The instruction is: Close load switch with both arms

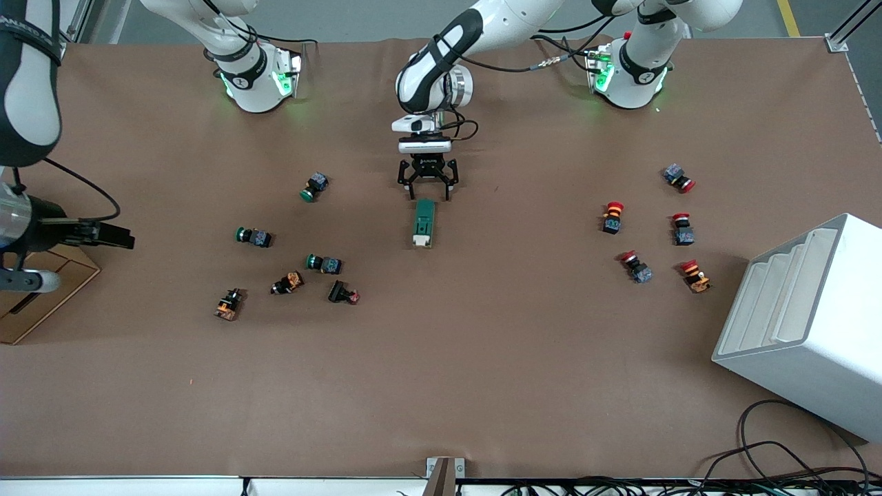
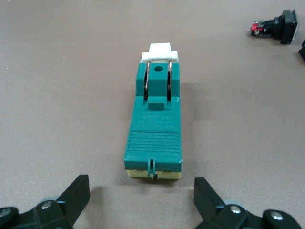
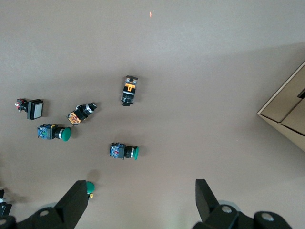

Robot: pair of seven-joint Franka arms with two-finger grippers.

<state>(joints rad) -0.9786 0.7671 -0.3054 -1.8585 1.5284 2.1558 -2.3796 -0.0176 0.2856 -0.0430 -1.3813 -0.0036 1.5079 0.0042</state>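
The load switch (image 1: 424,222) is a dark green oblong block lying flat near the middle of the table, with its cream-white lever (image 1: 420,241) at the end nearer the front camera. My left gripper (image 1: 427,193) is open and empty, low over the table just off the switch's end toward the robot bases. In the left wrist view the switch (image 2: 155,129) lies just ahead of the open left gripper (image 2: 141,191), with the lever (image 2: 160,52) at its other end. My right gripper (image 1: 117,238) is open and empty, up over the right arm's end of the table (image 3: 141,188).
Green-capped push buttons (image 1: 253,236) and other small buttons (image 1: 229,304) lie toward the right arm's end. Red-capped push buttons (image 1: 612,215) lie toward the left arm's end. A white bin (image 1: 806,324) stands beside them. A cardboard box (image 1: 34,296) sits under the right arm.
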